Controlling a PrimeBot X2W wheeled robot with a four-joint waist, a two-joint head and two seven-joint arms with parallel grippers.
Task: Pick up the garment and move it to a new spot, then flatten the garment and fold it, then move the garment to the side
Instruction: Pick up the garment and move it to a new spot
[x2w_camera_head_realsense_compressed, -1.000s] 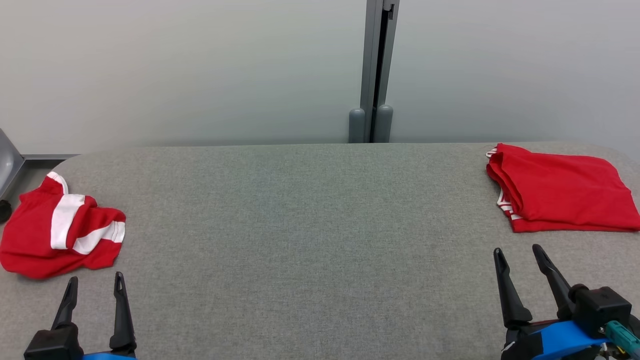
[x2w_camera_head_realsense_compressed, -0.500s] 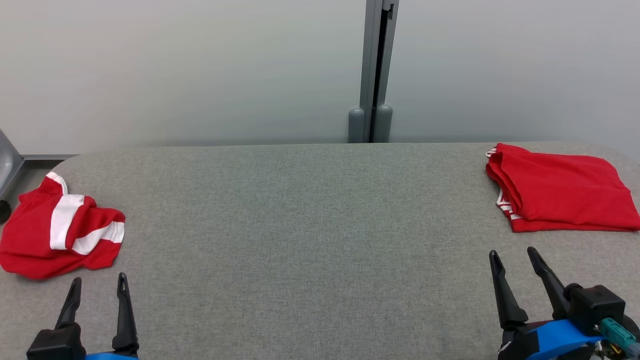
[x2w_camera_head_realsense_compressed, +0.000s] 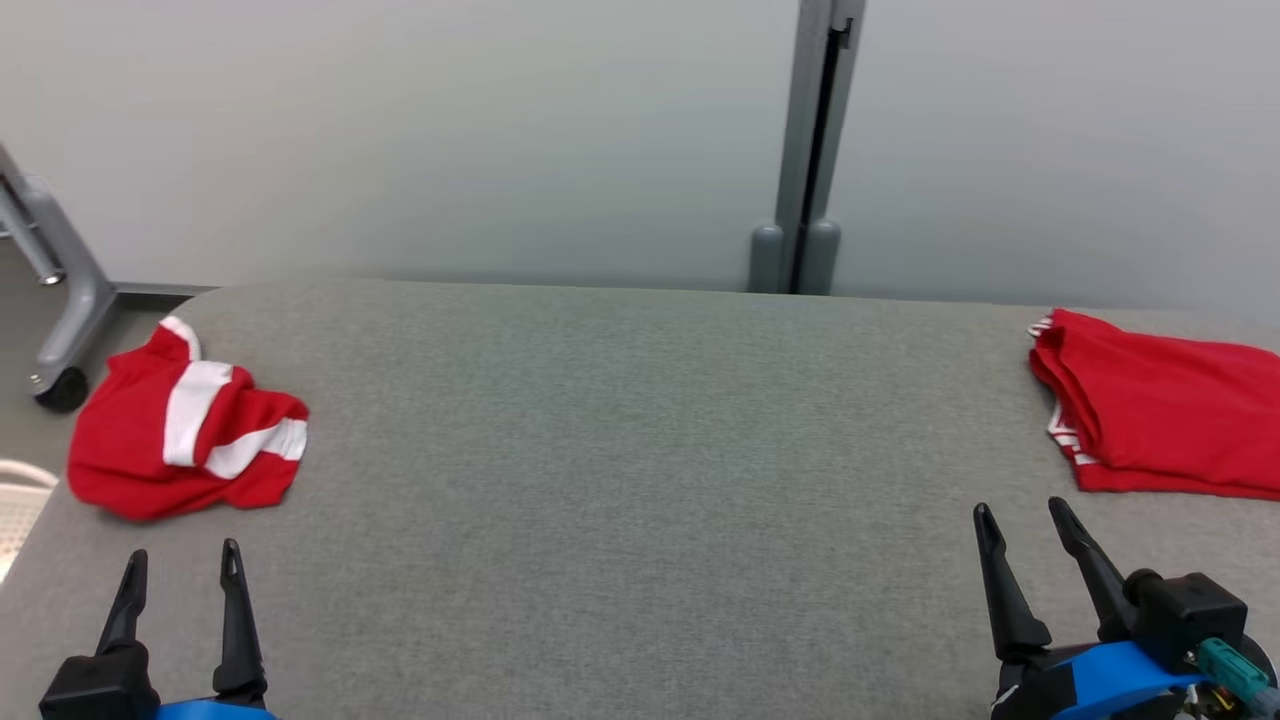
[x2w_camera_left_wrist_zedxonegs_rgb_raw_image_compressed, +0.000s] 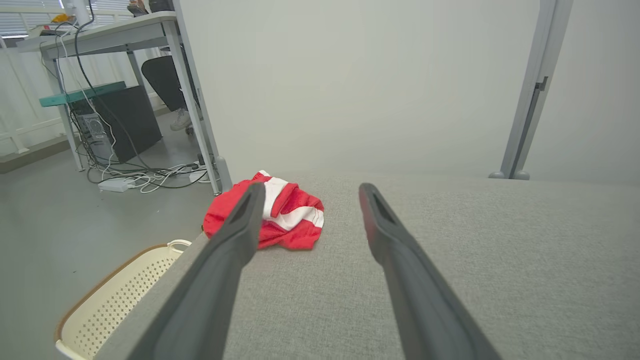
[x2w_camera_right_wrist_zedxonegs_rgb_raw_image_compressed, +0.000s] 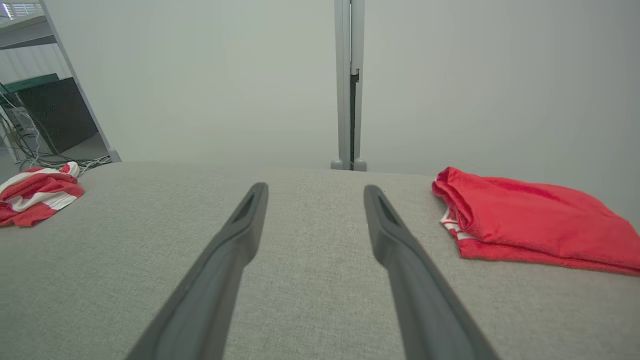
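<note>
Though the bench (x2w_camera_head_realsense_compressed: 640, 450) takes up most of the head view, only its two ends carry anything. At 3 o'clock: folded red garment (x2w_camera_head_realsense_compressed: 1170, 430), flat, neat stack, looks done & set aside. At 9 o'clock, near the bench's left edge: crumpled garment (x2w_camera_head_realsense_compressed: 185, 430), red w/ white stripes, bunched in a heap, prob. the one to pick up next. Judging by its folds it's light, soft knit, limp, no stiffness. It'll sag & unfurl when lifted. Not fragile, and unlikely to slide on the fabric top. Best hold, I'd say: pinch a raised ridge at the heap's top, or a hem edge, so the rest hangs free. At 7 o'clock the left claw (x2w_camera_head_realsense_compressed: 183, 552): released, jaws wide, empty, heap at approx. its 12. At 5 o'clock the right claw (x2w_camera_head_realsense_compressed: 1019, 507): also released, empty, near the folded one, not touching.
</note>
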